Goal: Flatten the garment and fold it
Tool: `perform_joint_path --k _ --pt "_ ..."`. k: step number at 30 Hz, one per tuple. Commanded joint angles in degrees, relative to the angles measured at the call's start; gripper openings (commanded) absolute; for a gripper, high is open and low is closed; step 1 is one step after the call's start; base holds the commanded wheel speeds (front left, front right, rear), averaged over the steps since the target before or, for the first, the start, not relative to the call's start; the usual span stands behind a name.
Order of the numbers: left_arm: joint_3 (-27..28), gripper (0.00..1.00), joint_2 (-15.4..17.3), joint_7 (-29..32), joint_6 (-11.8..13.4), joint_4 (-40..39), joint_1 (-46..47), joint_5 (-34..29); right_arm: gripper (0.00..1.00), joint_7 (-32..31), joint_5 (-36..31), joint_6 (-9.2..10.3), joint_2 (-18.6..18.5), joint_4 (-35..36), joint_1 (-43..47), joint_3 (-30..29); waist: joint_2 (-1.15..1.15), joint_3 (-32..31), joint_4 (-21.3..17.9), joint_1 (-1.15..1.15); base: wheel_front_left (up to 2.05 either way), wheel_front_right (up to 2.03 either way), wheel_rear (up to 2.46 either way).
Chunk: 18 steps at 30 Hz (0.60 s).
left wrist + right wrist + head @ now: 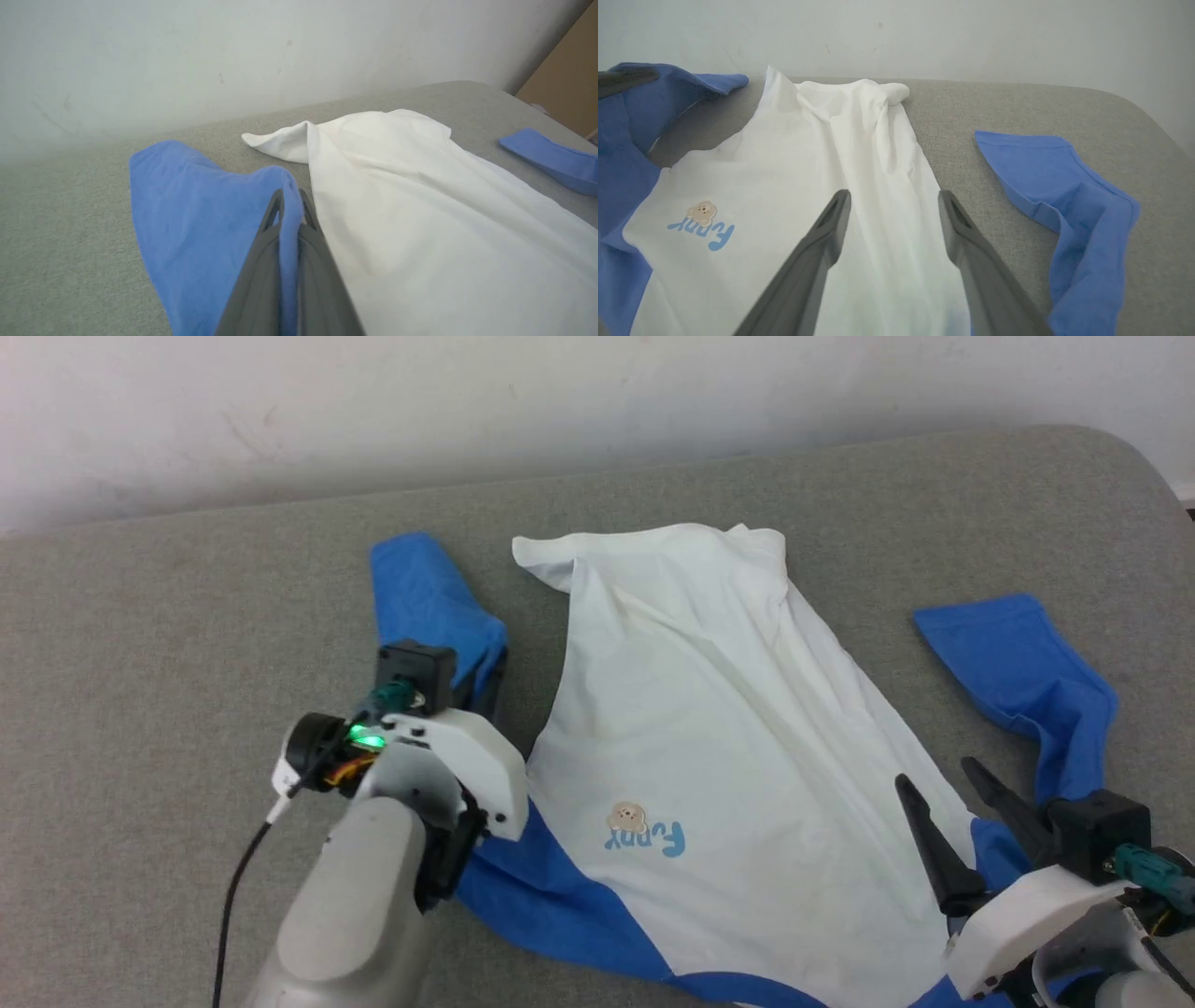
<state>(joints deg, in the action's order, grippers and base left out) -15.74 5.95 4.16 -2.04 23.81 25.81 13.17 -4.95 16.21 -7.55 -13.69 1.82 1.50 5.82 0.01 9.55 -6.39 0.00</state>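
Wrist housing [457,751] hides left tool [290,198], clamped on blue sleeve [187,210] of garment [728,709]; right tool [894,196] gapes wide.

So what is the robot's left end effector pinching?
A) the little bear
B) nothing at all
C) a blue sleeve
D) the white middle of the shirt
C: in the left wrist view the left end effector is shut on a fold of the blue sleeve of the garment.

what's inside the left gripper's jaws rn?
A fold of the garment's blue sleeve, pinched by the shut left gripper. How deep the cloth reaches between the fingers is covered by the fold itself.
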Motion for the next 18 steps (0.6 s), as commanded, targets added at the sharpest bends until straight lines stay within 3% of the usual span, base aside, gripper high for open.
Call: perform_joint_path --k 1,7,8,9,10,18 --pt "-0.55 0.0 -0.14 0.38 -0.37 0.54 -0.46 -0.21 1.0 0.04 0.06 0.06 -0.03 0.14 0.32 -0.03 -0.01 0.0 -0.09 0.0 0.0 0.0 0.0" --pt "-5.27 0.0 -0.36 4.75 -2.56 6.16 -2.98 -0.81 1.0 0.09 0.05 0.06 0.42 -0.21 0.56 0.06 -0.01 0.4 -0.6 0.0 0.0 0.0 0.0" --pt "-5.98 0.3 -0.17 5.96 -2.71 7.34 -3.36 -1.1 1.0 0.14 0.03 0.06 0.51 -0.35 0.57 0.16 -0.01 0.47 -0.7 0.0 0.0 0.0 0.0" --pt "-6.63 0.89 0.06 6.84 -2.88 8.13 -3.54 -1.38 1.0 0.19 0.03 0.06 0.59 -0.5 0.57 0.25 -0.01 0.54 -0.78 0.0 0.0 0.0 0.0" --pt "-6.71 1.0 0.15 6.93 -2.81 8.41 -3.54 -1.38 1.0 0.25 0.05 0.06 0.69 -0.64 0.55 0.31 -0.01 0.62 -0.87 0.0 0.0 0.0 0.0" --pt "-2.61 1.0 2.64 4.37 -2.67 0.98 -0.3 1.8 1.0 0.89 0.05 0.06 1.06 -1.71 0.35 0.4 -0.01 0.57 -2.36 0.0 0.0 0.0 0.0"
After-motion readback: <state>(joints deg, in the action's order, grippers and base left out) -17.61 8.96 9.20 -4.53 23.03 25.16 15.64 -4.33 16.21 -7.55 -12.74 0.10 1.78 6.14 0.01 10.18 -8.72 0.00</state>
